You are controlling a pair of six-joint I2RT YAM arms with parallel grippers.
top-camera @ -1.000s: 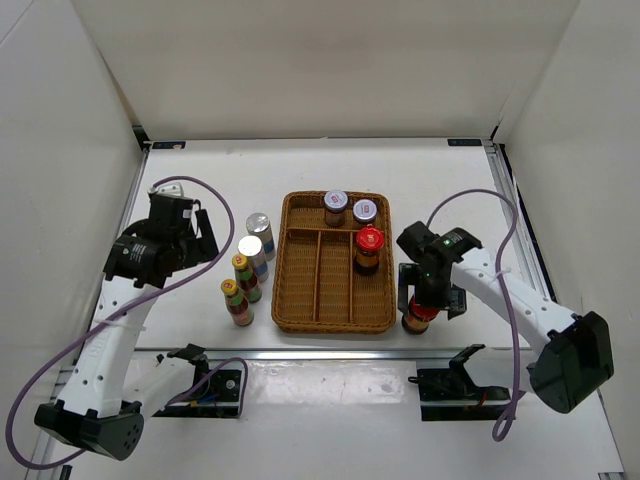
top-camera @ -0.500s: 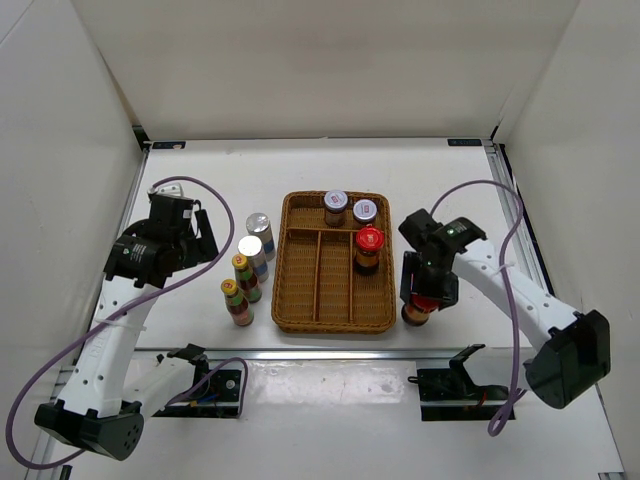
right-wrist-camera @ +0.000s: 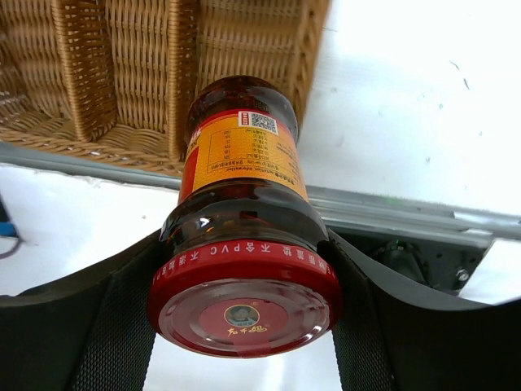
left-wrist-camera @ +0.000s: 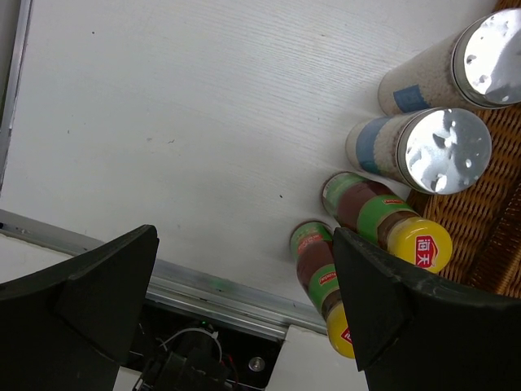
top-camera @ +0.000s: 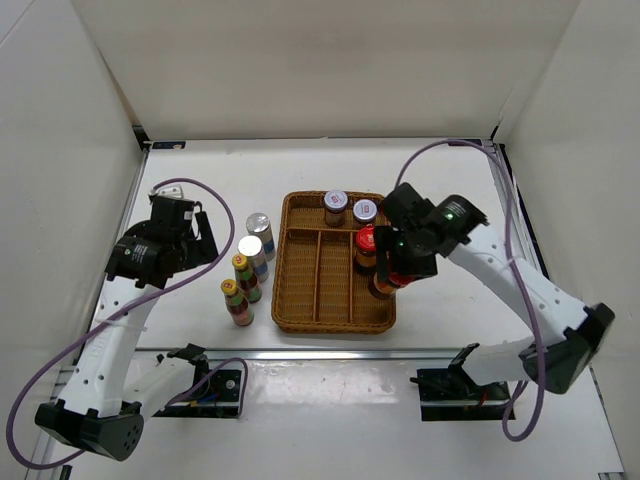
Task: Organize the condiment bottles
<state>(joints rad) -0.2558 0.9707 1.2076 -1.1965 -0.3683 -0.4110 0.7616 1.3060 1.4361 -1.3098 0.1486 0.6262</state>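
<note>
My right gripper (top-camera: pixel 392 268) (right-wrist-camera: pixel 244 303) is shut on a red-capped dark bottle (top-camera: pixel 381 285) (right-wrist-camera: pixel 242 204) and holds it in the air over the near right part of the wicker tray (top-camera: pixel 300 315). A second red-capped bottle (top-camera: pixel 368 241) stands in the tray's right compartment. Two grey-lidded jars (top-camera: pixel 336 204) (top-camera: pixel 365 210) sit in the far compartment. Left of the tray stand two silver-topped tall bottles (top-camera: pixel 259 224) (top-camera: pixel 250 248) and two yellow-capped ones (top-camera: pixel 241 266) (top-camera: pixel 234 292). My left gripper (top-camera: pixel 205 236) (left-wrist-camera: pixel 244 301) hangs open above the table, left of these, holding nothing.
In the left wrist view the yellow-capped bottles (left-wrist-camera: pixel 383 228) (left-wrist-camera: pixel 321 277) and silver tops (left-wrist-camera: pixel 444 147) crowd against the tray's edge (left-wrist-camera: pixel 488 204). A metal rail (top-camera: pixel 320 352) runs along the table's near edge. White walls enclose the table on three sides.
My right gripper closed on the red-capped bottle that stood on the table right of the tray, lifted it, and carried it left over the tray's right side. The left arm stayed still.
</note>
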